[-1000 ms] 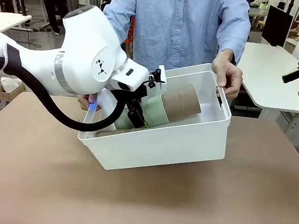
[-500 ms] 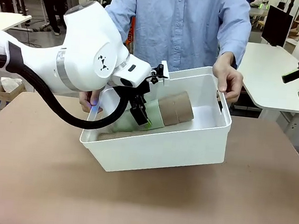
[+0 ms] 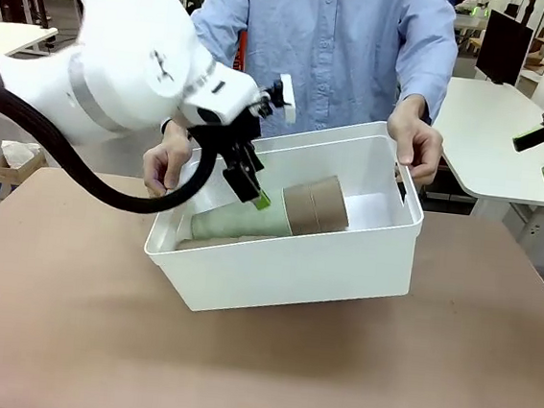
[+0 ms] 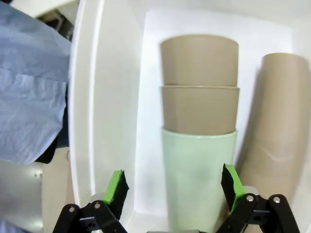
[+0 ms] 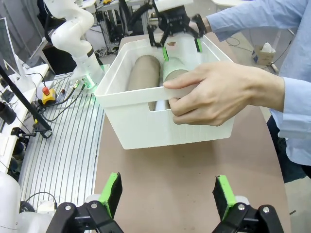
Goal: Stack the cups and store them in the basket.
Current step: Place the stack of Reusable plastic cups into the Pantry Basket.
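The storing step looks nearly done: the stacked cups (image 3: 271, 215) lie in the white basket (image 3: 342, 273), the left gripper (image 4: 172, 187) wide open above them, the right gripper (image 5: 167, 194) open and empty, so withdrawing comes next.

I count one white basket (image 3: 285, 273) in the middle of the front frame. Inside it I see one mint green cup (image 4: 199, 174) with two brown cups (image 4: 199, 109) nested in line above it in my left wrist frame, and one separate brown stack (image 4: 272, 121) at that frame's right edge; I cannot tell how many cups that stack holds. Two hands (image 3: 415, 141) of one person grip the basket rim, one at each end.
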Controlling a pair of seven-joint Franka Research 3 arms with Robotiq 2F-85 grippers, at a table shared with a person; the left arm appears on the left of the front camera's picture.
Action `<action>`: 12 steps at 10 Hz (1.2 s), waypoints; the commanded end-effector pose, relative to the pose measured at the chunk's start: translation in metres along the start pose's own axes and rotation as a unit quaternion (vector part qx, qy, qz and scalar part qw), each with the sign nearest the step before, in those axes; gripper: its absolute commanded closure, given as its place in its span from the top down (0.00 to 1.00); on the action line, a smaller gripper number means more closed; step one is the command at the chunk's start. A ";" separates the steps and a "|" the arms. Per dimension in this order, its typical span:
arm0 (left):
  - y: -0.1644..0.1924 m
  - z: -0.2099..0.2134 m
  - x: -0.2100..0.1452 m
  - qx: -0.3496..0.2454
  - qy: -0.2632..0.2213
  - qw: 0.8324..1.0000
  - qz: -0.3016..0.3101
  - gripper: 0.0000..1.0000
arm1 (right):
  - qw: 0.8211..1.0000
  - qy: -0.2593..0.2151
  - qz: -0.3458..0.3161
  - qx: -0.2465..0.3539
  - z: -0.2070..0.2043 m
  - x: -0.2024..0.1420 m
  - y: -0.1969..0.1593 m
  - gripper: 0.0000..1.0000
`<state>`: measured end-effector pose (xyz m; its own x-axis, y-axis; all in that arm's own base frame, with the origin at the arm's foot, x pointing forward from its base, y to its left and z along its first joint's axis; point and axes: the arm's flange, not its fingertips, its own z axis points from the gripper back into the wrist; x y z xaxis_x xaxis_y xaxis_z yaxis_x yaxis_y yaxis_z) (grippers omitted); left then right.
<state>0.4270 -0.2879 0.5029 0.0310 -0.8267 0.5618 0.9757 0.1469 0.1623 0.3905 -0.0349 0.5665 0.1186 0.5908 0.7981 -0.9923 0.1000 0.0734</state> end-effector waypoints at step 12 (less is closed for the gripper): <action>0.000 0.260 -0.200 0.014 -0.183 0.982 0.034 1.00 | 1.000 0.000 -0.006 0.001 0.002 0.004 0.000 1.00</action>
<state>0.3712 0.0191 0.6076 0.0482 -0.5697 0.8205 0.9620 0.2475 0.1154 0.3906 -0.0351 0.5662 0.1202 0.5911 0.7976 -0.9921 0.1006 0.0750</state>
